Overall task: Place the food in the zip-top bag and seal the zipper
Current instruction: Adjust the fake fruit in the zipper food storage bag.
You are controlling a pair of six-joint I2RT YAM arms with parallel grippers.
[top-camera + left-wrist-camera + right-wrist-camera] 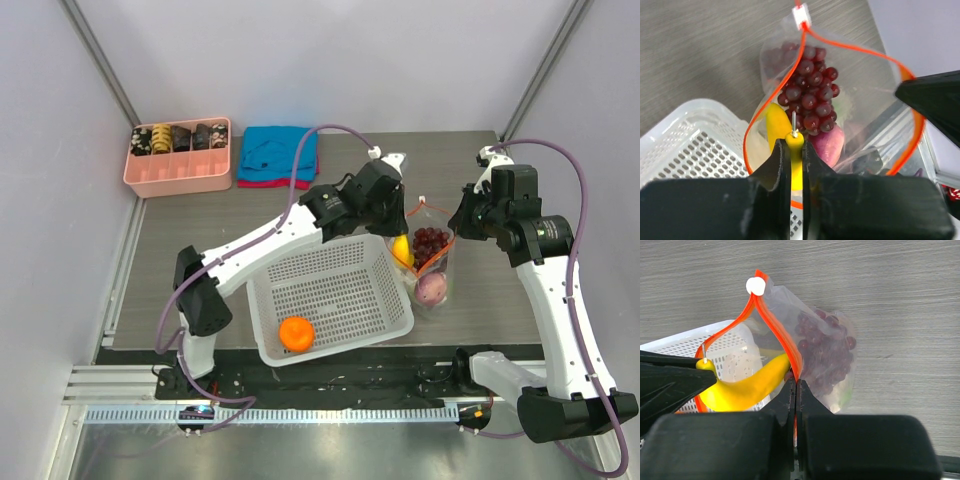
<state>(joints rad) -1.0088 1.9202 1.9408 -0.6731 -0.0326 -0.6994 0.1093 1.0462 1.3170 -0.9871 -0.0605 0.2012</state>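
The clear zip-top bag point(436, 270) stands open just right of the white basket. It holds dark purple grapes point(810, 95) and a purple onion point(829, 145). My left gripper point(795, 150) is shut on the stem end of the yellow banana point(776, 125), whose body hangs inside the bag's mouth. My right gripper point(796, 385) is shut on the orange-red zipper point(785, 340) at the bag's right edge and holds the mouth open. The banana point(747, 385) and grapes point(822, 352) also show in the right wrist view. An orange point(296, 333) lies in the basket.
The white mesh basket point(345, 285) sits tilted against the bag's left side. A pink tray point(180, 170) with dark items stands at the back left, with a blue cloth point(278, 155) beside it. The zipper's white slider point(801, 16) is at the bag's far end.
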